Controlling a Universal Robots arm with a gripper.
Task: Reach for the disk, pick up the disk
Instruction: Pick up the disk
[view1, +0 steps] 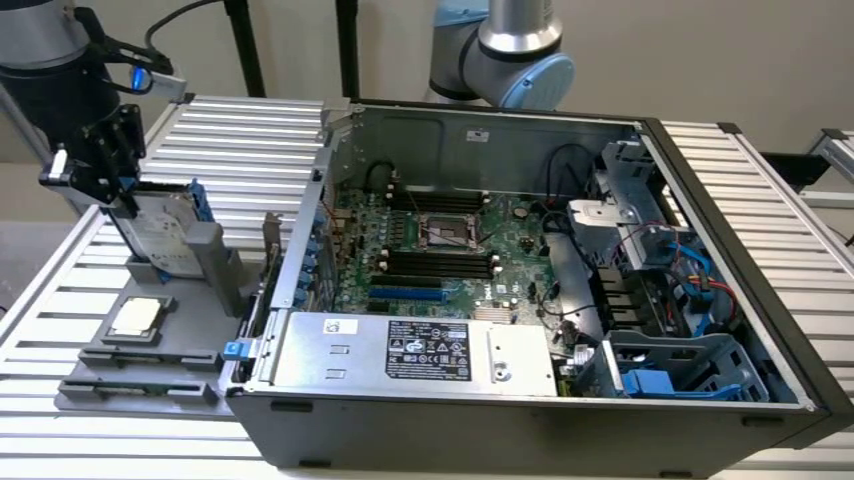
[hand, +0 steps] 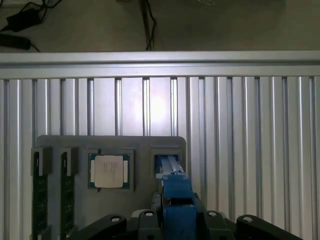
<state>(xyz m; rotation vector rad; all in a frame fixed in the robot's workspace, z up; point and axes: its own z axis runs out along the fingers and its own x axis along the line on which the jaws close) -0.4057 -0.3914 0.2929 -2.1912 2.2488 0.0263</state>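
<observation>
The disk (view1: 163, 232) is a flat silver drive with a white label and a blue rail along its edge. It stands on edge in a slot of the grey holder (view1: 214, 265) at the exterior view's left. My gripper (view1: 123, 208) comes down on the disk's upper end, with its black fingers pressed against both flat faces. In the wrist view the disk's blue rail (hand: 176, 195) runs between the two finger mounts, and my gripper (hand: 177, 220) is shut on it.
A grey tray (view1: 80, 392) beside the holder carries a small square chip (view1: 138, 317) (hand: 109, 171) and memory sticks (hand: 39, 200). An open computer case (view1: 747, 330) with a silver power supply (view1: 414, 350) stands to the exterior view's right. Another arm (view1: 514, 50) rises behind the case. The table (hand: 240, 125) is ribbed aluminium.
</observation>
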